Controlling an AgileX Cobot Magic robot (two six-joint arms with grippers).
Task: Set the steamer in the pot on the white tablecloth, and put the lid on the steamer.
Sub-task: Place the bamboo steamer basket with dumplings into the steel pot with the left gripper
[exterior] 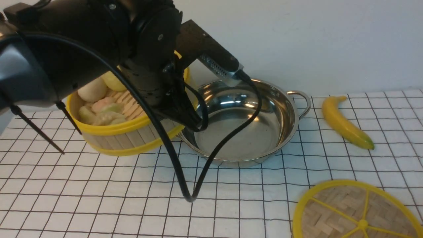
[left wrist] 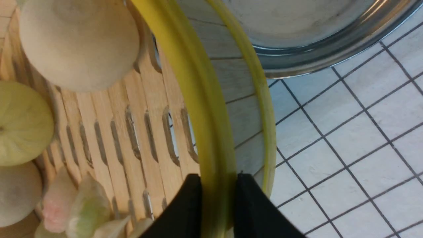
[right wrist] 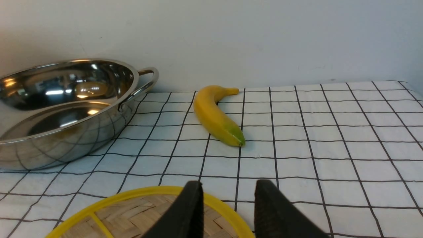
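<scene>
The steamer (exterior: 115, 135) is a bamboo basket with yellow rims, holding toy buns and dumplings (exterior: 99, 105). It hangs tilted in the air just left of the shiny pot (exterior: 244, 132) on the white tablecloth (exterior: 99, 198). My left gripper (left wrist: 216, 185) is shut on the steamer's yellow top rim (left wrist: 201, 99), one finger inside the basket and one outside. The pot's rim (left wrist: 317, 56) lies right beside the steamer's wall. The woven lid (exterior: 350, 211) lies flat at the front right. My right gripper (right wrist: 228, 190) hangs open well above the table, holding nothing.
A yellow toy banana (exterior: 345, 122) lies on the cloth right of the pot, near its loop handle (exterior: 302, 99). The left arm's black cable (exterior: 185, 185) droops onto the cloth in front of the pot. A white wall stands close behind.
</scene>
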